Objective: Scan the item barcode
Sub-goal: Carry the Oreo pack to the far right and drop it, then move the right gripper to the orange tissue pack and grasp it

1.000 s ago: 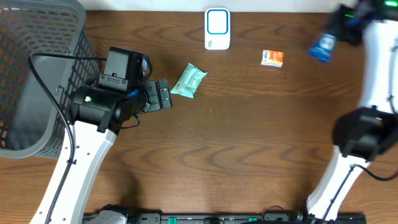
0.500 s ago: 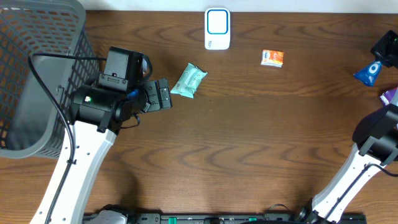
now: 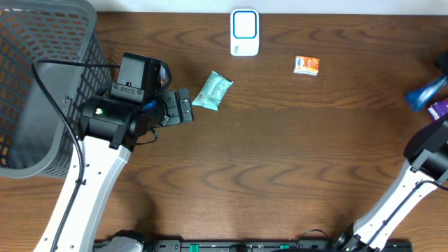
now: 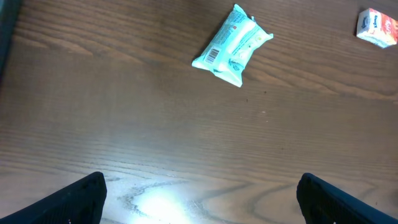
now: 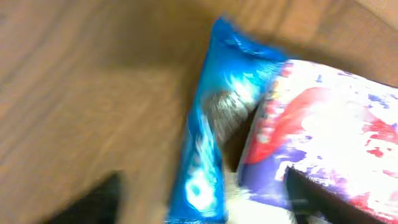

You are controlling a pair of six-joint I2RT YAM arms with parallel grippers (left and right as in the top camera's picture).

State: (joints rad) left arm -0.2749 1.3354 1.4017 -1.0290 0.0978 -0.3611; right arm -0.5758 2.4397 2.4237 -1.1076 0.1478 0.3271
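Dark wood-grain table [image 3: 280, 154] — glossy blue wrapper [image 5: 202, 168], crinkly teal packet [image 4: 233, 45], grey plastic mesh basket [image 3: 28, 42]

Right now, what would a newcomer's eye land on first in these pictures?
The big grey mesh basket at the far left draws the eye first. Next comes the teal packet lying mid-table just ahead of the open left claw, with the white scanner at the back edge. At the far right edge, a blurred blue packet shows beside a purple packet.

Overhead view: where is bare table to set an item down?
Widest bare table: the middle, below the green packet and orange box. Crowded at the right edge, where the blue packet is beside the purple packet.
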